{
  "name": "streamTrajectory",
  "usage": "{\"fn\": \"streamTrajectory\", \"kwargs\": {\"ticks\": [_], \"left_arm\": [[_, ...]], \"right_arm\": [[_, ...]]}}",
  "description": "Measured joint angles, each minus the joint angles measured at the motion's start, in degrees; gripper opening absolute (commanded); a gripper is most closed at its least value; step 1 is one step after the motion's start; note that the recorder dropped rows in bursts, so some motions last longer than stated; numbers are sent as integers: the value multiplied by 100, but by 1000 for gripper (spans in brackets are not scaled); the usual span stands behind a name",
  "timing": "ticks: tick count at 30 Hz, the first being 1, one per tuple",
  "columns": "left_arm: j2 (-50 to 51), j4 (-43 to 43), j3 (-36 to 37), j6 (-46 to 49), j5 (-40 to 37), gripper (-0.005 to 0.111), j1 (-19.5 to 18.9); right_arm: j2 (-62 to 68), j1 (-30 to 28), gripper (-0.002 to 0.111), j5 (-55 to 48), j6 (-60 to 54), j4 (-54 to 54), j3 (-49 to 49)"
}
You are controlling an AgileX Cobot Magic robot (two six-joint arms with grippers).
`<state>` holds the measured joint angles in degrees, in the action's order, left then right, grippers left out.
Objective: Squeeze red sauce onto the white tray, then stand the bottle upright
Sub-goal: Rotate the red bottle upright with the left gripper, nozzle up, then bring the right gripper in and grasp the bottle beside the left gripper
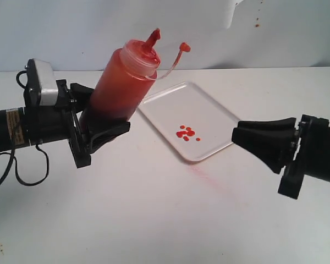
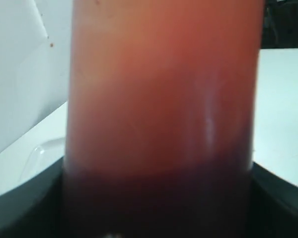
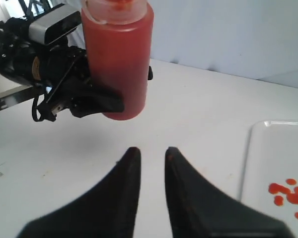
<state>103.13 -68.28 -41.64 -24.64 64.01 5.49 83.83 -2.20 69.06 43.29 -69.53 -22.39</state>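
Note:
My left gripper [image 1: 102,115] is shut on the lower body of the bottle [image 1: 121,82], which hangs above the table, tilted with its red nozzle up and toward the right. The tip cover dangles on its tether. Up close, the bottle [image 2: 161,99] fills the left wrist view between the dark fingers [image 2: 20,208]. The white tray [image 1: 201,104] lies right of the bottle, with small drops of red sauce [image 1: 185,132] near its front. My right gripper [image 1: 235,137] hovers by the tray's right corner, narrowly open and empty. From that wrist I see the gripper [image 3: 150,152], bottle [image 3: 118,64], tray [image 3: 268,163] and drops [image 3: 288,191].
A faint pink smear [image 1: 209,179] marks the white table in front of the tray. Small red specks [image 1: 257,25] dot the back wall. A black cable [image 1: 22,176] loops under the left arm.

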Motion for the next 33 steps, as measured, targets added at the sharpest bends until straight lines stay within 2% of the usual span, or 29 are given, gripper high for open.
{"fn": "streamTrajectory", "kwargs": {"ticks": [3,6,17,23,28,33], "left_arm": [[0,-89,135,0,211,0,-3],[0,-336,219,0,235,0,-13],[0,-767,631,0,239,0,25],[0,-420,638,232,249,0,658],[0,-89,638,274,285,0,723],[0,-79,638,289,285,0,723]], "right_arm": [[0,363,66,0,-372,-14,0],[0,805,78,0,-873,35,0],[0,1841,79,-136,-1686,1744,5],[0,2332,79,-923,-1763,2427,5],[0,2417,79,-1012,-1763,2766,5],[270,2994,79,-1012,-1933,2822,5]]}}
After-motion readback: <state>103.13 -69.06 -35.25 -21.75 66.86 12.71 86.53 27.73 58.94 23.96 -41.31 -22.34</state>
